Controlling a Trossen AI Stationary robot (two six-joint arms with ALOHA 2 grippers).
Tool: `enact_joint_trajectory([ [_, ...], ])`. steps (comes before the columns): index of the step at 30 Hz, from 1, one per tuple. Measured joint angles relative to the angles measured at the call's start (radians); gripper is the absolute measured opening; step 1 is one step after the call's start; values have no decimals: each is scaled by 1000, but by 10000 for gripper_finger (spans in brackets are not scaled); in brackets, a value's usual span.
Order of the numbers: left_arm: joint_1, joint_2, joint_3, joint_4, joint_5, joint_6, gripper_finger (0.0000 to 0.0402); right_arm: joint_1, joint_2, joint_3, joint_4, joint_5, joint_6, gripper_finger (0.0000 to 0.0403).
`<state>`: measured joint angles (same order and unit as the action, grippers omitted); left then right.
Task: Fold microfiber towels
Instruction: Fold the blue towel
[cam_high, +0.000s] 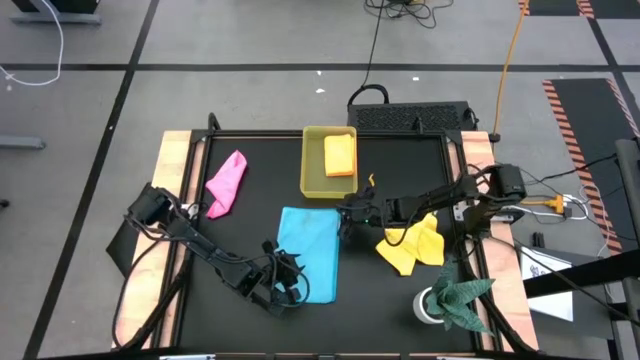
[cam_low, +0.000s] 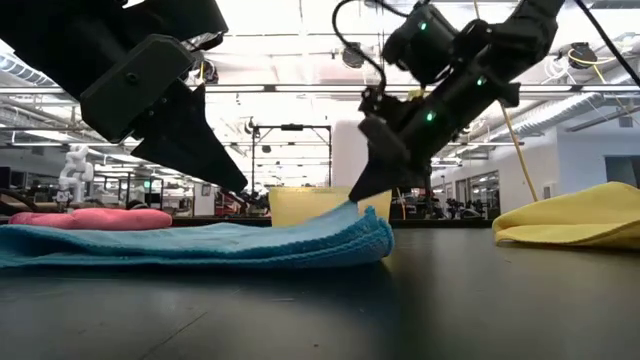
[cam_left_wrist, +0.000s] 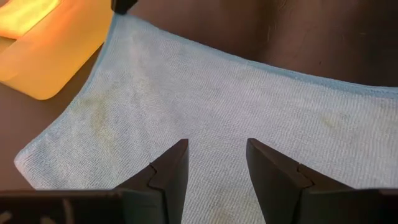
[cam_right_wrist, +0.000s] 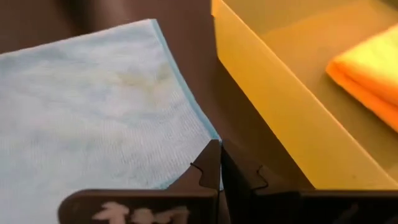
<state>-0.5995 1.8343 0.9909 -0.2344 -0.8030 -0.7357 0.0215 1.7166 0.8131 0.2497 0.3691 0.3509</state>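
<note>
Light blue towel (cam_high: 308, 252) spread flat at the middle of the black table (cam_high: 250, 190), lying as a doubled layer in the low view, one rounded fold edge facing the yellow towel (cam_high: 412, 245). Right gripper (cam_high: 352, 213) at its far right corner, jaws pressed together on the corner's edge, just beside the wall of the yellow tray (cam_high: 312, 170). Left gripper (cam_high: 287, 285) over the near edge of the same towel, jaws standing apart with bare blue cloth showing between them, nothing clamped.

Four small towels counted: light blue at centre; orange towel (cam_high: 340, 155) folded inside the tray; pink towel (cam_high: 227, 183) bunched toward the far left of the table; yellow one crumpled to the right, partly under the right arm. One tray, translucent yellow, at the far middle. One green leafy plant in a white pot at the near right corner. Two arms.

Tray wall close against the right gripper's working corner. Near edge of the blue towel hidden under the left gripper from above. Far room in the low view blurred.
</note>
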Motion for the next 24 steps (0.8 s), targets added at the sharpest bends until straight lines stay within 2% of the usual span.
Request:
enact_joint_trajectory([
  [7, 0, 0, 0, 0, 0, 1, 163, -21, 33, 0, 15, -3, -23, 0],
  [17, 0, 0, 0, 0, 0, 5, 163, 47, -101, 0, -65, -24, -21, 0],
  [21, 0, 0, 0, 0, 0, 4, 163, 58, -85, 1, -164, 106, 38, 0],
  [24, 0, 0, 0, 1, 0, 4, 163, 45, -36, 0, -191, 155, 73, 0],
])
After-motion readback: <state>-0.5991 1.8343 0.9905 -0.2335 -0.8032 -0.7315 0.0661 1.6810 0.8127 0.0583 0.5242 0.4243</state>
